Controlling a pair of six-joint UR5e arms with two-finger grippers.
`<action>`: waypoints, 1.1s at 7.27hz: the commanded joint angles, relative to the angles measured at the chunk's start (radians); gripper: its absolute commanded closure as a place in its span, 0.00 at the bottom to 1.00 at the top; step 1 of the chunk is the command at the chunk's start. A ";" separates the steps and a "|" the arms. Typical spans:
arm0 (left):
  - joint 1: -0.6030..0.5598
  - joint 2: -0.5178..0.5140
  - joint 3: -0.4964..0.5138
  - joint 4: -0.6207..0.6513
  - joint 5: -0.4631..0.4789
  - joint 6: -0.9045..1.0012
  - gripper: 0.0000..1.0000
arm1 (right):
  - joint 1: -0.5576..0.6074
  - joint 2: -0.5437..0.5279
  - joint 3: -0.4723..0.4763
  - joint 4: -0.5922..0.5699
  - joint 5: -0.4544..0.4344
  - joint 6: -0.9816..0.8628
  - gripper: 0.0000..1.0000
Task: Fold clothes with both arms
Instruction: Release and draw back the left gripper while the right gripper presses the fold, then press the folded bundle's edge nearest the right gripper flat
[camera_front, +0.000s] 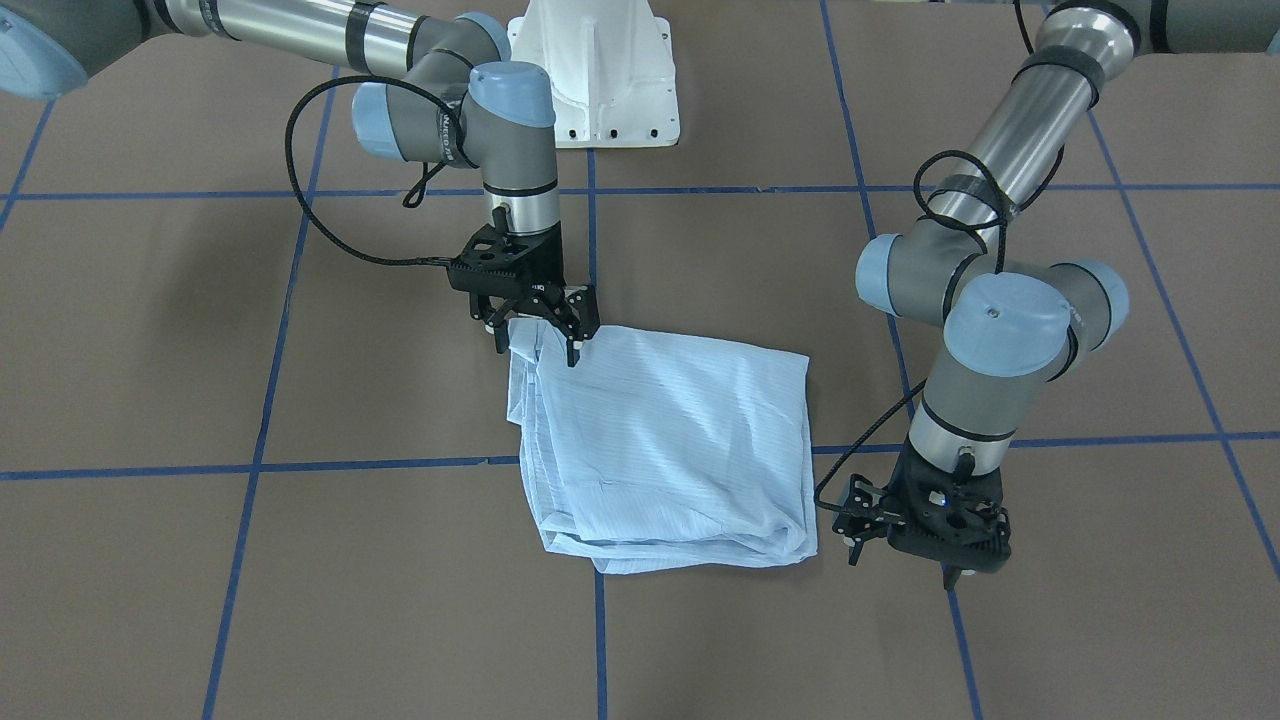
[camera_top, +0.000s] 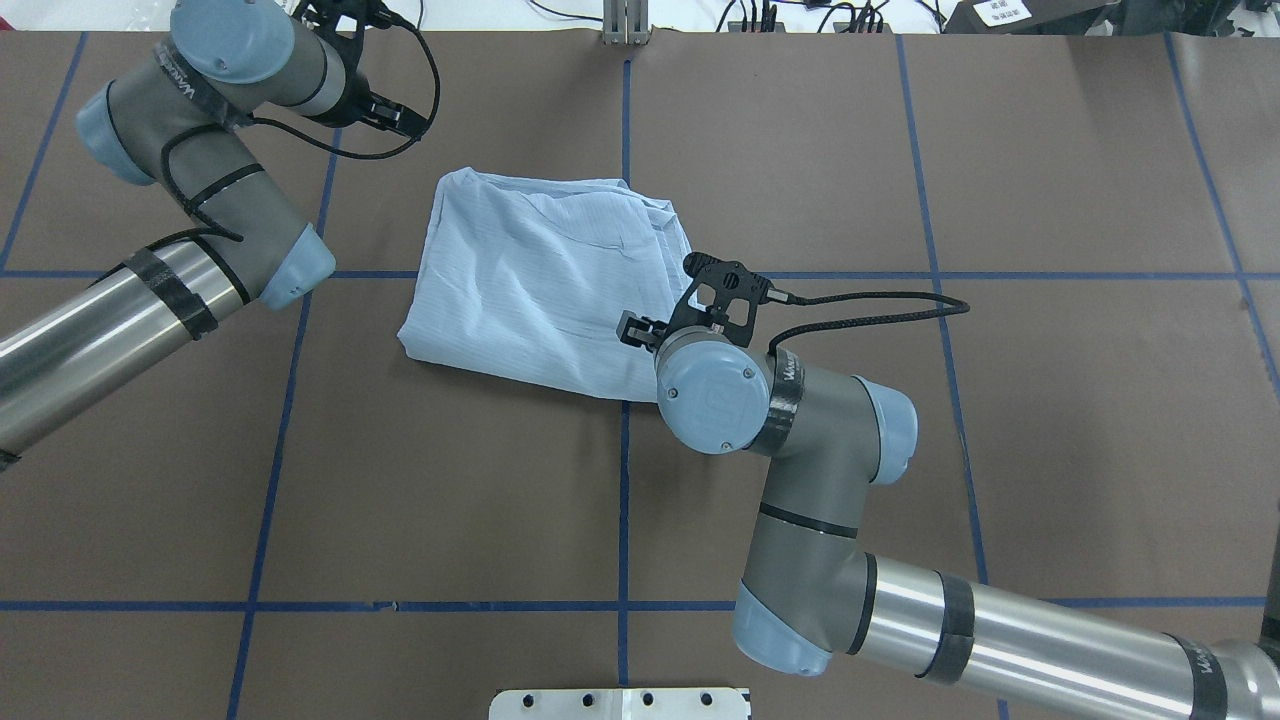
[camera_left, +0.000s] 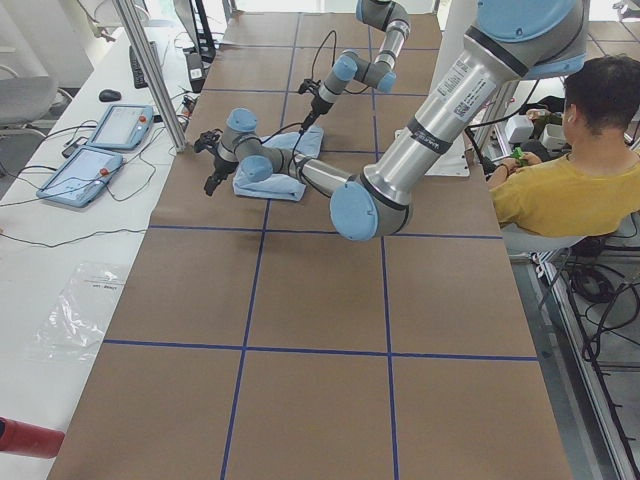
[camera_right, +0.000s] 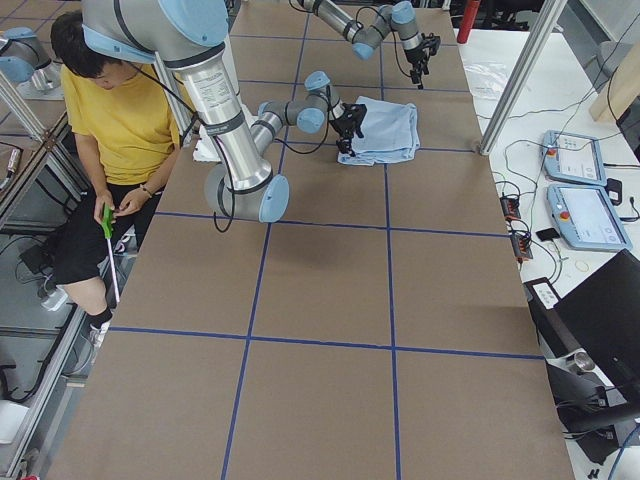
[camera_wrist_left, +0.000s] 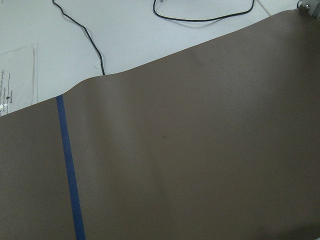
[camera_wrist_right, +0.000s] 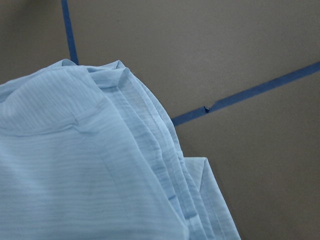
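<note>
The light-blue pinstriped shirt (camera_front: 670, 450) lies folded into a rough square on the brown table, also in the overhead view (camera_top: 540, 280) and the right wrist view (camera_wrist_right: 90, 165). My right gripper (camera_front: 535, 352) hangs over the shirt's corner nearest the robot. Its fingers (camera_front: 573, 352) are spread, with the raised corner between them. My left gripper (camera_front: 900, 565) is open and empty, low over bare table just beside the shirt's far corner. It is apart from the cloth, and its wrist view shows table, cables and a plastic bag. Collar, buttons and label are hidden.
The white pedestal (camera_front: 600, 70) stands at the robot's side. Blue tape lines (camera_front: 260, 400) cross the brown table. A seated person in yellow (camera_right: 120, 110) is beside the table. Control tablets (camera_left: 100, 150) and a metal post (camera_left: 150, 70) stand past the far edge (camera_wrist_left: 150, 60).
</note>
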 joint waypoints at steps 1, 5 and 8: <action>0.000 0.002 0.000 0.000 0.000 -0.001 0.00 | -0.038 -0.019 -0.001 0.000 -0.029 0.009 0.00; 0.000 0.002 -0.003 0.000 0.000 -0.001 0.00 | -0.040 -0.017 -0.012 0.005 -0.029 0.009 0.00; -0.002 0.015 -0.020 0.002 -0.002 -0.001 0.00 | 0.055 0.005 0.011 -0.009 0.082 -0.062 0.00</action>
